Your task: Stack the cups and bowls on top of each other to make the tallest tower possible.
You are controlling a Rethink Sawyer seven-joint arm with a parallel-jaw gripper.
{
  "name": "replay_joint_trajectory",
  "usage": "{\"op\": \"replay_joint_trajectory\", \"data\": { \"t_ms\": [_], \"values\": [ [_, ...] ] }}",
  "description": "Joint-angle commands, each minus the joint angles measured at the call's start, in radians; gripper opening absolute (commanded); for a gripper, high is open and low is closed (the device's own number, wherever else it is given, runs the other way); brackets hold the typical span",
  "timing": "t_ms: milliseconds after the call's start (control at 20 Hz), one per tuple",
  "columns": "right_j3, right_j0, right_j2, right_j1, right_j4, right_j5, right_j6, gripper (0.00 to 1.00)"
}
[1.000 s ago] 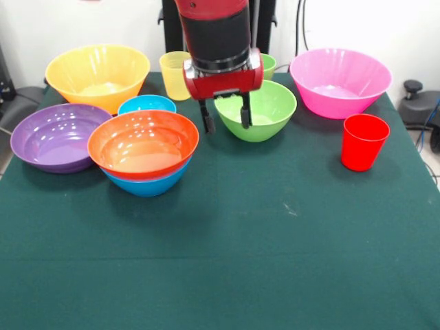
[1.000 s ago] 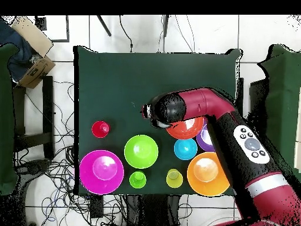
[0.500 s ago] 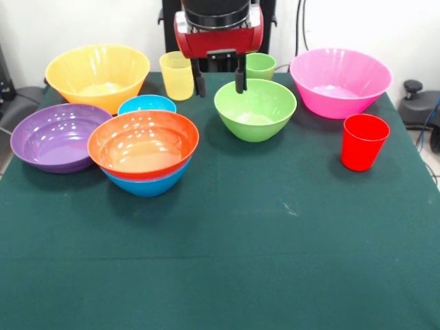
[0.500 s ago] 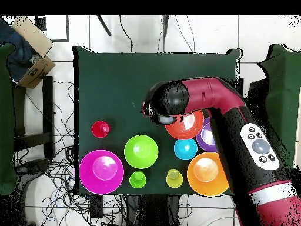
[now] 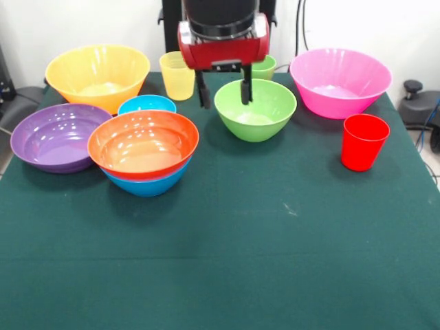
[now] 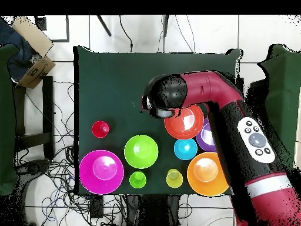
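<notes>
Hand (image 5: 224, 94) empty, fingers spread, above bare cloth in front of the glossy green plastic bowl (image 5: 256, 109); beside that bowl the red-orange bowl (image 5: 143, 142) sits nested in blue. I'd lower squarely over one rim edge.

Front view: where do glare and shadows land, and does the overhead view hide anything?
Front view: white glare streaks on the red-orange bowl and purple bowl; soft shadows on the cloth beside the red cup and green bowl. Overhead view: the arm covers part of the purple bowl.
</notes>
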Motion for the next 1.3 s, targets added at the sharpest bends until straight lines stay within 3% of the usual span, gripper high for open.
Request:
{"op": "replay_joint_trajectory", "data": {
  "t_ms": [50, 400, 800, 1000, 1200, 1300],
  "values": [
    [-0.124, 0.066, -0.060, 0.152, -0.068, 0.023, -0.123, 1.00],
    [-0.255, 0.114, -0.083, 0.220, -0.064, 0.124, -0.130, 1.00],
    [-0.470, 0.174, -0.096, 0.312, -0.060, 0.287, -0.152, 1.00],
    [-0.440, 0.159, -0.084, 0.280, -0.051, 0.284, -0.169, 1.00],
    [-0.318, 0.108, -0.032, 0.125, 0.012, 0.284, -0.197, 1.00],
    [-0.306, 0.097, -0.015, 0.076, 0.039, 0.329, -0.214, 1.00]
  ]
}}
